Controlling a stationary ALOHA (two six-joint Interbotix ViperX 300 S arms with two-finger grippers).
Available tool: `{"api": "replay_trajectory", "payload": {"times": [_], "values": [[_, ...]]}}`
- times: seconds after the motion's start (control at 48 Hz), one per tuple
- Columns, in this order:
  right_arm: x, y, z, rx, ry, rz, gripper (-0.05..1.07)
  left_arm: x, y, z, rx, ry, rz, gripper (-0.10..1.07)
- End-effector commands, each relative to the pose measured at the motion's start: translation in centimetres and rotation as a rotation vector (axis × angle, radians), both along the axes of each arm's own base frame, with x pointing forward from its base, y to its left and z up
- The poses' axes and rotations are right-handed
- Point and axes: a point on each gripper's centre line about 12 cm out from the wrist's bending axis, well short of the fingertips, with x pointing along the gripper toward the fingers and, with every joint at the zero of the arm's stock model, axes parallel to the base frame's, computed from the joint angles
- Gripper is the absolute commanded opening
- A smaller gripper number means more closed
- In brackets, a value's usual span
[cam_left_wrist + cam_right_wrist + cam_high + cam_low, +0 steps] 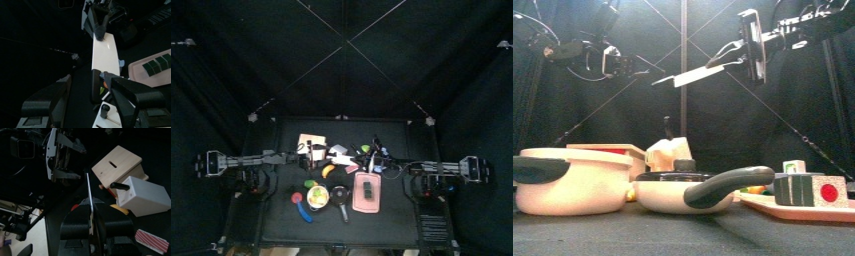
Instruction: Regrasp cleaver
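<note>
Nearest me, pots [593, 180] hide the tabletop. High behind, my right gripper [755, 45] pinches the cleaver [694, 75] by its handle, blade toward the left gripper [113, 90], whose jaws stand apart, empty.

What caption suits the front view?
Right claw holds a cleaver aloft above pots.
</note>
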Motion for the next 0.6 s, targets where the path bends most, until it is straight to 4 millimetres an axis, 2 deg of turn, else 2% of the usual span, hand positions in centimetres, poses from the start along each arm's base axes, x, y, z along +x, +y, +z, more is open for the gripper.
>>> {"api": "replay_trajectory", "payload": {"times": [0.0,0.146,0.208,0.354,0.583], "values": [[-0.2,0.0,0.8,-0.024,-0.021,0.002,0.32,0.1,0.1,0.9,-0.023,-0.041,0.008,0.89],[-0.7,0.3,-0.2,-0.100,0.023,0.040,0.32,-0.5,0.7,2.0,-0.258,-0.133,0.097,0.89],[-0.9,0.4,-0.4,-0.146,0.037,0.057,0.32,-0.8,0.7,2.1,-0.308,-0.154,0.114,0.89],[-1.7,0.2,-0.8,-0.288,0.072,0.091,0.32,-0.9,-1.0,1.3,-0.356,-0.132,0.071,0.89],[-2.0,0.5,-1.0,-0.454,0.095,0.144,0.32,-0.7,-3.1,1.2,-0.478,-0.128,-0.014,0.89]]}}
